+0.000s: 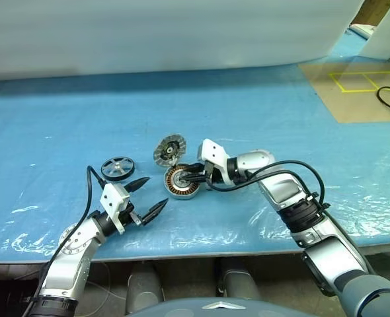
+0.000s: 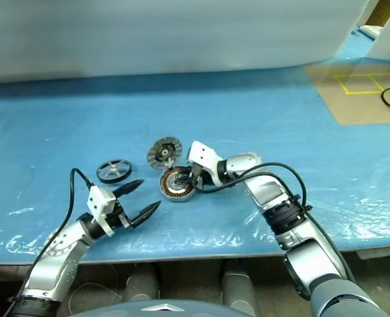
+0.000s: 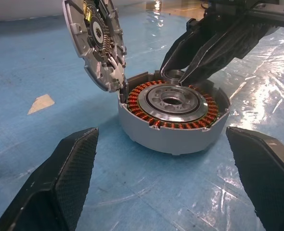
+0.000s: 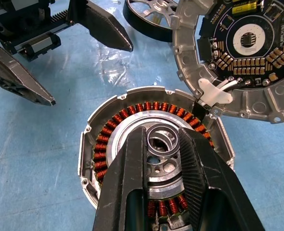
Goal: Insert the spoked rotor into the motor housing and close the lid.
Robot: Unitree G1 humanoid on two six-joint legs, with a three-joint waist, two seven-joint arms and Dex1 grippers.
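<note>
Copper-orange windings ring the pale centre of the motor housing [image 4: 151, 159], a shallow silver-walled disc lying flat on the blue plastic-covered worktop [image 1: 261, 112] near the middle of the scene. Its lid [image 1: 169, 149], a grey disc with a black circuit face and fine radial ribs, stands tilted up at the housing's far left edge, touching the rim there. Further left, apart from both, the spoked rotor [image 1: 117, 168] lies flat, with a dark rim and shiny spokes. Reaching in from the right and angled downward, the right hand [image 4: 160, 144] has its two black fingers drawn close together over the housing's centre, pinching a small silver ring [image 4: 161, 138]. Nearer and to the left, the left hand [image 1: 146, 196] hangs level just above the worktop, fingers spread wide and empty, pointing toward the housing.
</note>
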